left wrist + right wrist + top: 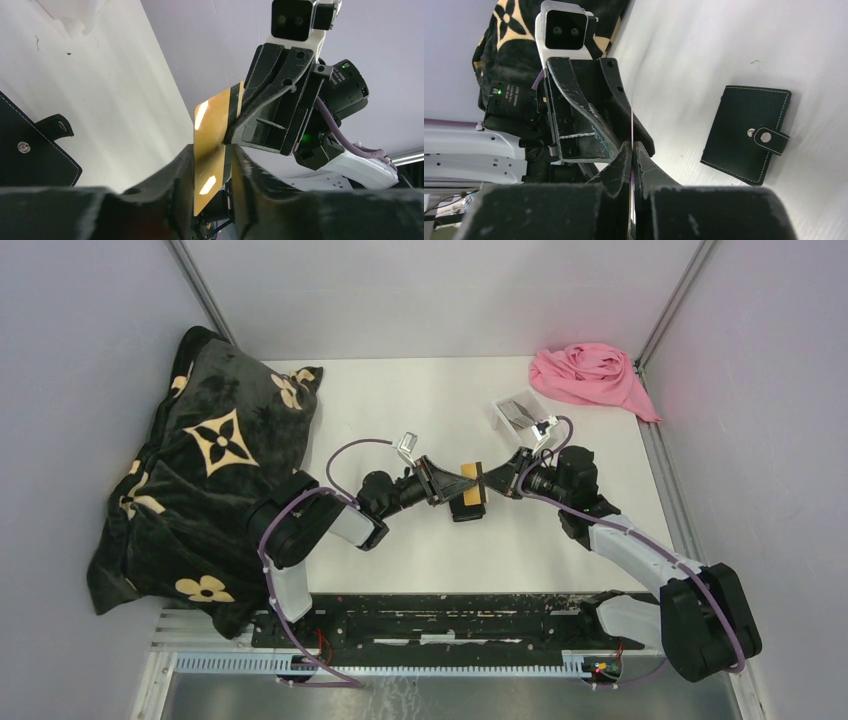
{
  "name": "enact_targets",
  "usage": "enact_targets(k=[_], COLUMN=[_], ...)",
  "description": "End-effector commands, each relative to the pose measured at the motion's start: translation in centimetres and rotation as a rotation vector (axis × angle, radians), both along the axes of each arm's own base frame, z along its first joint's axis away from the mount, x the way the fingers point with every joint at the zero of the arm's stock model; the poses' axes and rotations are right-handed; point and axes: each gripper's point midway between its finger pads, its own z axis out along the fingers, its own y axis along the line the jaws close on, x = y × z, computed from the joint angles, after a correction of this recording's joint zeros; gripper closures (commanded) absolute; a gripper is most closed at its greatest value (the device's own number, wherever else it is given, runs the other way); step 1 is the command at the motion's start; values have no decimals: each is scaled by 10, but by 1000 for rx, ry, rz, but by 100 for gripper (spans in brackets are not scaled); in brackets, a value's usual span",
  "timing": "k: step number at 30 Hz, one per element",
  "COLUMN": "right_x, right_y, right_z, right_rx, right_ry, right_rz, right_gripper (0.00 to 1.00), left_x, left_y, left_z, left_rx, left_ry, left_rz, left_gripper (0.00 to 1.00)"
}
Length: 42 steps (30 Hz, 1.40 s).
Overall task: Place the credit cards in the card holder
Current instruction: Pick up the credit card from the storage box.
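Observation:
A tan/gold credit card is held upright above the table between both grippers. My right gripper is shut on one edge of it; in the right wrist view the card shows edge-on between the closed fingers. My left gripper surrounds the card's other end. In the left wrist view the card rests against one finger, with a gap to the other. The black card holder lies closed on the table below, stud strap unfastened.
A clear plastic tray holding greyish cards stands behind the right gripper. A pink cloth lies at the back right corner. A black blanket with tan flower prints is heaped on the left. Grey walls enclose the table.

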Motion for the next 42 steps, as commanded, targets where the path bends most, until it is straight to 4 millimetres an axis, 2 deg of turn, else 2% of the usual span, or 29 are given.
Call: enact_targets(k=[1,5,9,12,15,20,28,35,42], right_x=[-4,3,10,15,18,28,45,54,57], right_y=[9,9,4,0,1,8,10,-2,-13], right_z=[13,15,5,-7,-18,-40,-71,-85,-87], right_rx=[46,13,-57,-138,-237,-420,-641,-756,-815], right_ry=[-30,-26,-2,35,65,107,138,159,158], right_rz=[46,41,8,-10,-12,-23,-63,-96,-125], right_gripper=[99,99,99,99,99,99,99,99,99], left_x=[12,27,37,40,39,39,37,36,35], left_y=[8,30,50,61,63,67,67,62,57], left_z=[15,-10,-41,-53,-66,-85,-104,-115,-125], left_rx=[-48,70,267,351,416,500,594,639,656], left_ry=[-2,32,46,31,31,36,32,34,45], left_rz=[56,170,283,329,328,335,328,303,287], left_gripper=[53,46,44,44,46,59,68,71,72])
